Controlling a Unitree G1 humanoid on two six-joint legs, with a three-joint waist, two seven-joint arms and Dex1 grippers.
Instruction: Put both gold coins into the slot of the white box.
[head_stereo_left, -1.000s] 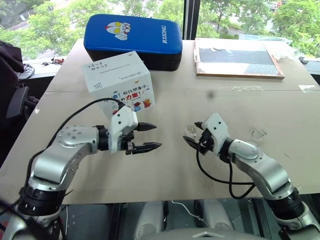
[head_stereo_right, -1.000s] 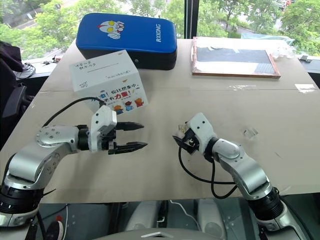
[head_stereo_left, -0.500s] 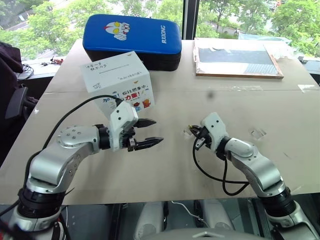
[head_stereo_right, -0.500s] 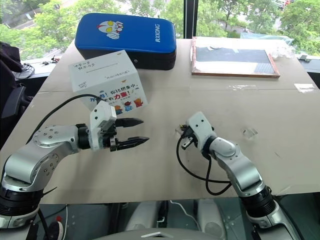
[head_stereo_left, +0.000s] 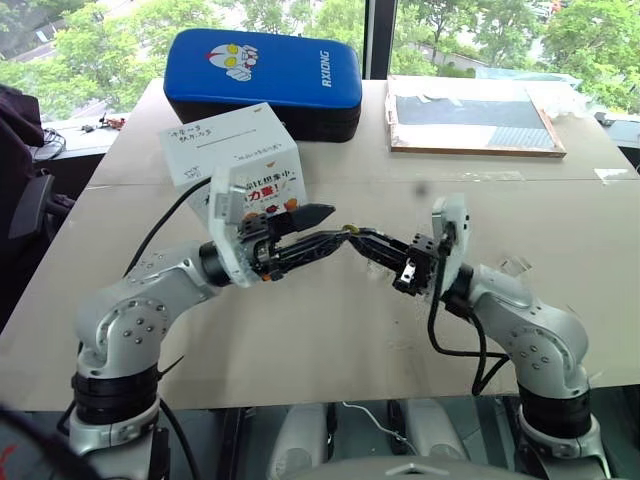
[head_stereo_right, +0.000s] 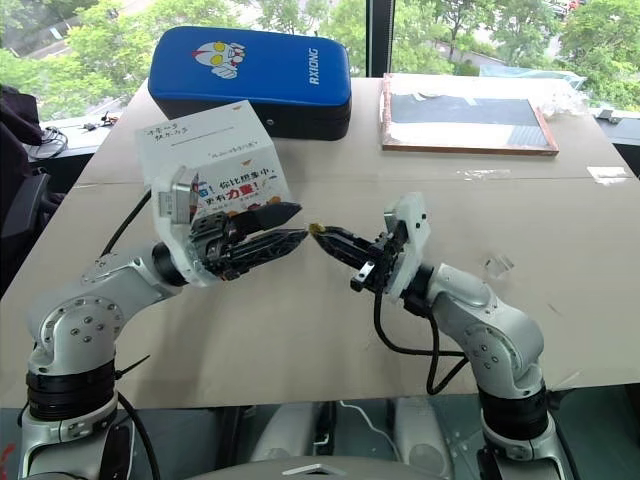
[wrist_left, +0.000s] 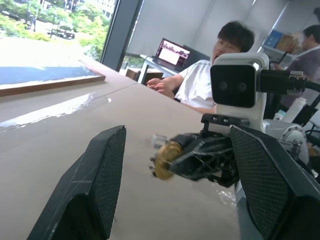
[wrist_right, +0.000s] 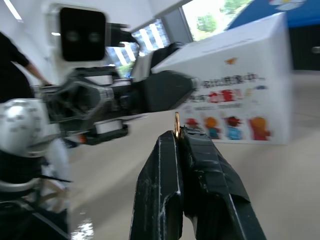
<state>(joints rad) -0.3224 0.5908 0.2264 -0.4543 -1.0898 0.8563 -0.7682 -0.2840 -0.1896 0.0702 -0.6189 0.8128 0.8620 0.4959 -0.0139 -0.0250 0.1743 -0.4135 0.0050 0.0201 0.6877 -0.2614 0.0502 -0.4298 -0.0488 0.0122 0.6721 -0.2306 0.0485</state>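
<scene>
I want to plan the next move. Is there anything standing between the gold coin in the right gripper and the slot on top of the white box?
The gold coin, pinched by the right gripper, faces the open left gripper, which is between it and the white box. The slot itself is uncovered.

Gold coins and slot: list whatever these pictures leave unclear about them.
- Second gold coin: only one gold coin can be made out, pinched in the right gripper; where the other lies cannot be told.
- Slot: in the eye views it reads as a thin line on the white box; too small to judge its opening.
- Left gripper: jaws open; whether it touches the coin is unclear, its fingers overlap the right gripper.
</scene>
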